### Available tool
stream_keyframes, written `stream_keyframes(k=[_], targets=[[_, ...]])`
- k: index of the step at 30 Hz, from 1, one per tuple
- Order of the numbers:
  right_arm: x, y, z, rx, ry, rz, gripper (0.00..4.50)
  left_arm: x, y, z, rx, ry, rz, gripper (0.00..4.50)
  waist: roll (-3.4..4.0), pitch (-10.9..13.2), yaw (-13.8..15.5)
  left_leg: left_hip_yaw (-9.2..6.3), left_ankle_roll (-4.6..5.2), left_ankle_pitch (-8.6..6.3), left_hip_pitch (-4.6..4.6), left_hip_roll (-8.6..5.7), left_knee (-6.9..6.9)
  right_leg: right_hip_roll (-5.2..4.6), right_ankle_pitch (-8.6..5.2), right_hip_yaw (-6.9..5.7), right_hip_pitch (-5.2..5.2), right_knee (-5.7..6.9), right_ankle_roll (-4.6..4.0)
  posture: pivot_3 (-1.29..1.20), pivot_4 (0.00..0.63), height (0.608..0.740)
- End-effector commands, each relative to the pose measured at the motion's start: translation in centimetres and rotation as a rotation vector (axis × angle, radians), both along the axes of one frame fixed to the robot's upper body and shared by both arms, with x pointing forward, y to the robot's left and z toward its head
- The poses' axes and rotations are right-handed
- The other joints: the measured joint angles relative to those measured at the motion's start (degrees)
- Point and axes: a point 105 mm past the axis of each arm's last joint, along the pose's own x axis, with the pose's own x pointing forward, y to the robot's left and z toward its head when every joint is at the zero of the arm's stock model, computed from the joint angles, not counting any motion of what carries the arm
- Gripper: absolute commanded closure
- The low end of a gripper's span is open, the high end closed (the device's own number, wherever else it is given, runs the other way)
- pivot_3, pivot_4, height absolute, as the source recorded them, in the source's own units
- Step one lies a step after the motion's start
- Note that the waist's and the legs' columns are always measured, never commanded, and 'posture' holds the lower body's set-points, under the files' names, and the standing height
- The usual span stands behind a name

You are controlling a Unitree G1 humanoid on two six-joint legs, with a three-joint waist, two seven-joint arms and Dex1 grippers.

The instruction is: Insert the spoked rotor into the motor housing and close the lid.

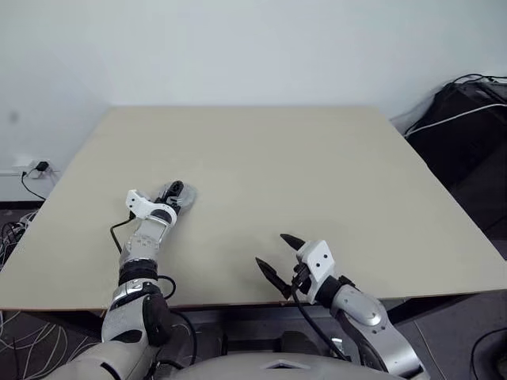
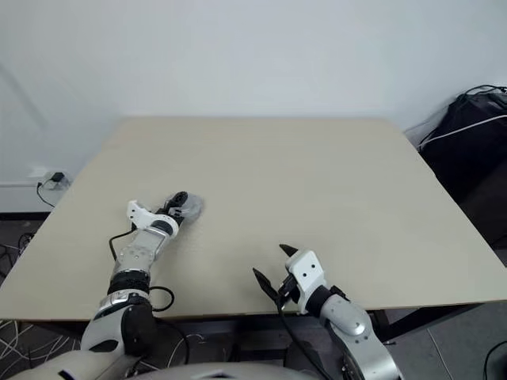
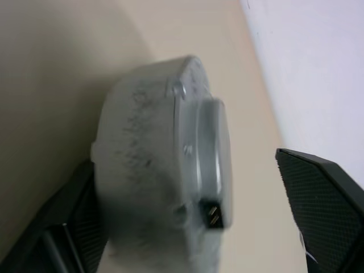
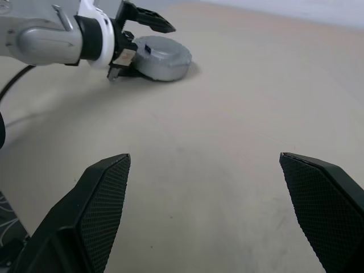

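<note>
While the left gripper [image 4: 139,40] reaches out over the left part of the desk [image 1: 317,174], a round grey unit [image 4: 162,57] lies flat on the surface between its two black fingers. This unit is the closed motor, with the lid [image 3: 207,153] on it; the lid is a plain grey disc with a raised middle and a small dark connector at its edge. In the left wrist view one finger [image 3: 62,227] lies against the side of the unit, and the other finger stands clearly apart from the lid, with bare desk in the gap. So the left gripper is wide and does not clamp the unit. The rotor and the copper windings are hidden inside, so I cannot tell how they sit.

More to the right, near the front edge of the desk, the right gripper [image 1: 279,255] hangs just over the surface. Its fingers are spread wide and nothing is between them. It is well apart from the unit.

At the far right, beside the desk, some black equipment [image 1: 467,119] with cables stands on the floor.
</note>
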Motion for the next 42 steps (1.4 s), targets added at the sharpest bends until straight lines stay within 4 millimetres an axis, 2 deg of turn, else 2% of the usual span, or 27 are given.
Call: stream_keyframes(k=[1, 5, 9, 11, 17, 18, 20, 22, 24, 27, 34, 37, 42], targets=[[0.5, 0.0, 0.9, 0.008, -0.038, 0.002, 0.00, -1.2, 0.5, 0.0, 0.008, 0.013, -0.002, 0.04, 0.02, -0.1, -0.2, 0.01, 0.00, 0.00, 0.01, 0.00, 0.00, 0.00, 0.00, 0.01, 0.00, 0.00, 0.00, 0.00, 0.000, 0.740], [0.5, 0.0, 0.9, 0.004, -0.033, 0.010, 0.00, -3.3, 0.4, -0.6, 0.022, 0.043, -0.053, 0.04, 0.08, -0.4, -0.5, 0.07, 0.01, -0.01, 0.08, 0.02, -0.01, 0.00, -0.01, 0.09, 0.03, 0.00, -0.01, 0.00, 0.000, 0.740], [0.6, -0.1, 0.7, 0.002, -0.022, 0.013, 0.00, -6.2, -0.2, -0.9, 0.068, 0.070, -0.187, 0.04, 0.30, -0.7, -0.9, 0.13, 0.03, -0.03, 0.15, 0.02, -0.04, -0.02, -0.09, 0.16, 0.06, 0.00, -0.10, 0.00, 0.000, 0.740], [0.6, -0.1, 0.6, 0.003, -0.014, 0.015, 0.00, -7.5, -0.5, -0.8, 0.082, 0.072, -0.249, 0.04, 0.44, -0.8, -1.0, 0.13, 0.03, -0.03, 0.16, 0.03, -0.04, -0.02, -0.22, 0.17, 0.07, 0.01, -0.30, 0.00, 0.000, 0.740], [0.6, 0.0, 0.3, 0.021, 0.030, 0.014, 0.00, -10.9, -2.3, -0.1, 0.201, 0.042, -0.492, 0.04, 0.68, -1.0, -0.8, 0.13, 0.03, -0.04, 0.19, 0.02, -0.03, -0.10, -0.40, 0.19, 0.09, 0.06, -0.16, 0.00, 0.000, 0.740], [0.7, 0.0, 0.3, 0.025, 0.035, 0.011, 0.00, -11.6, -2.7, 0.0, 0.282, 0.030, -0.564, 0.04, 0.70, -0.9, -0.7, 0.13, 0.03, -0.04, 0.19, 0.02, -0.04, -0.15, -0.41, 0.19, 0.09, 0.06, -0.16, 0.00, 0.000, 0.740], [1.0, -0.1, 0.1, 0.035, 0.035, -0.024, 0.00, -13.1, -4.5, 0.9, 0.473, -0.101, -0.718, 0.04, 0.73, -0.9, -0.8, 0.13, 0.02, -0.04, 0.18, 0.02, -0.06, -0.29, -0.42, 0.20, 0.07, 0.05, -0.18, 0.00, 0.000, 0.740], [1.1, -0.3, 0.0, 0.036, 0.032, -0.049, 0.00, -14.0, -5.4, 1.4, 0.538, -0.184, -0.772, 0.04, 0.88, -0.9, -0.9, 0.27, 0.02, -0.05, 0.18, 0.03, -0.19, -0.39, -0.45, 0.35, 0.02, -0.03, -0.26, 0.00, 0.000, 0.740], [1.4, -0.7, -0.2, 0.035, 0.018, -0.098, 0.00, -14.4, -5.8, 1.5, 0.663, -0.254, -0.779, 0.04, 0.86, -0.8, -0.5, 0.33, 0.07, -0.08, 0.11, 0.01, -0.20, -0.47, -0.46, 0.40, -0.04, -0.05, -0.26, 0.00, 0.000, 0.740], [1.9, -1.8, -0.6, 0.013, -0.031, -0.210, 0.00, -15.0, -6.3, 2.7, 0.873, -0.378, -0.674, 0.04, 0.89, -0.8, -0.1, 0.31, 0.07, -0.08, 0.11, 0.06, -0.33, -0.49, -0.49, 0.44, -0.10, -0.05, -0.30, 0.00, 0.000, 0.740], [1.8, -3.3, -0.7, -0.011, -0.120, -0.339, 0.00, -16.1, -6.4, 3.3, 1.027, -0.485, -0.545, 0.04, 1.09, -0.7, 0.1, 0.36, 0.07, -0.08, 0.06, 0.06, -0.44, -0.48, -0.58, 0.43, -0.22, -0.06, -0.29, 0.00, 0.000, 0.740], [1.8, -4.1, -0.7, -0.037, -0.153, -0.380, 0.00, -15.9, -5.4, 4.0, 1.064, -0.527, -0.396, 0.04, 1.08, -0.7, 0.1, 0.38, 0.08, -0.08, 0.05, 0.04, -0.42, -0.49, -0.60, 0.43, -0.21, -0.06, -0.26, 0.00, 0.000, 0.740], [1.4, -4.8, -0.7, -0.058, -0.172, -0.399, 0.00, -15.5, -4.0, 4.1, 1.164, -0.515, -0.275, 0.04, 1.06, -0.7, 0.1, 0.36, 0.08, -0.08, 0.09, 0.04, -0.42, -0.44, -0.60, 0.36, -0.19, 0.00, -0.25, 0.00, 0.000, 0.740]])
